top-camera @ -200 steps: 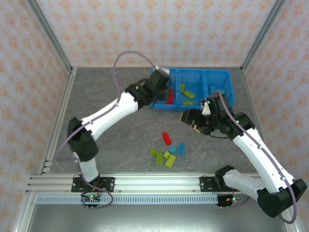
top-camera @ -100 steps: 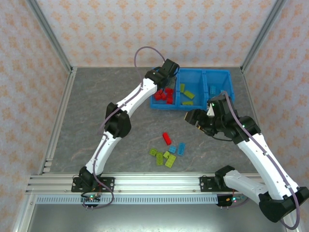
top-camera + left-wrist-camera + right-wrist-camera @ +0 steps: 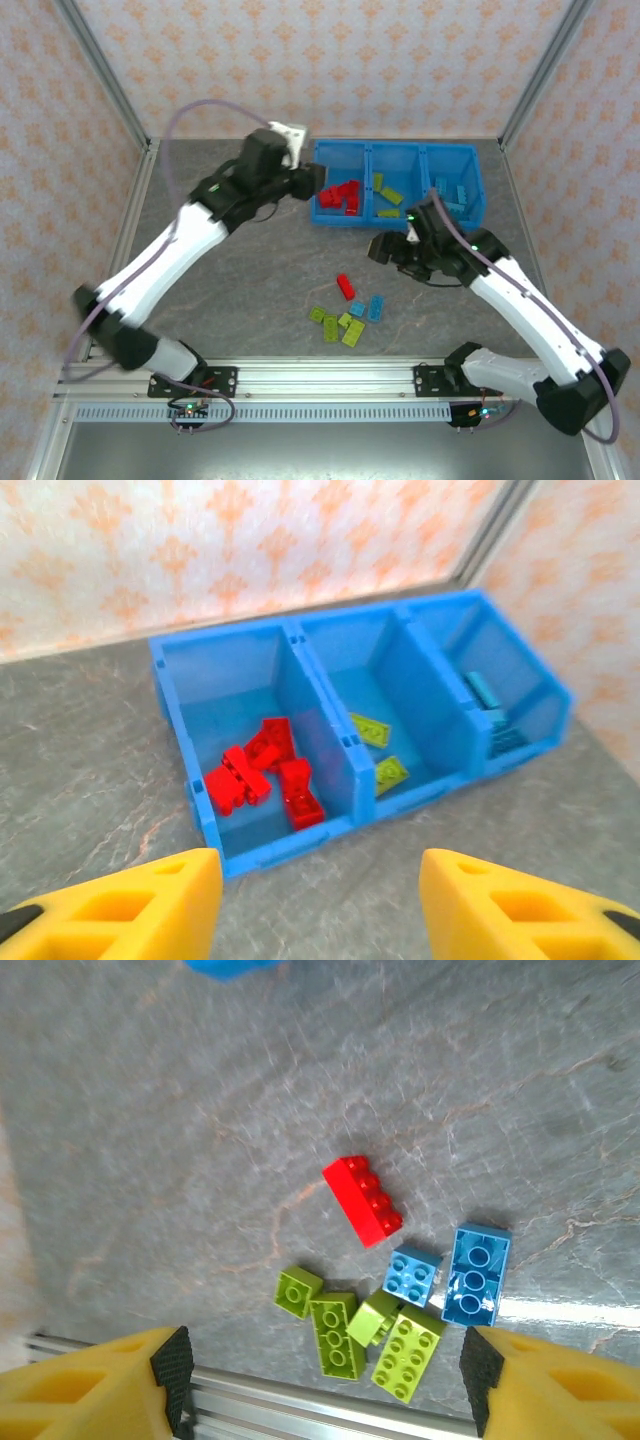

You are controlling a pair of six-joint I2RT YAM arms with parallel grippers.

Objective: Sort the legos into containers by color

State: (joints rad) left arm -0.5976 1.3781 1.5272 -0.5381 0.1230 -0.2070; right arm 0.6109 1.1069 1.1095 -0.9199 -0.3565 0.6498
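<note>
Right end effector [image 3: 322, 1368] wide, empty, over small red studded plastic brick [image 3: 363, 1200] mid-frame — crowded lime plastic bricks [image 3: 335, 1335] below could get snagged.

Laboratory robot cell: aluminium frame posts [image 3: 103, 72] held patterned wall panels [image 3: 330, 60]; a slotted rail [image 3: 320, 378] edged the grey tabletop [image 3: 250, 270].

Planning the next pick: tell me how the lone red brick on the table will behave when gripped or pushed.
The red brick looks like hard moulded plastic, so probably stiff and light. Its boxy, flat-faced shape suggests a push would slide or spin it on the table, not roll it. Its smooth sides may slip unless squeezed squarely.
</note>
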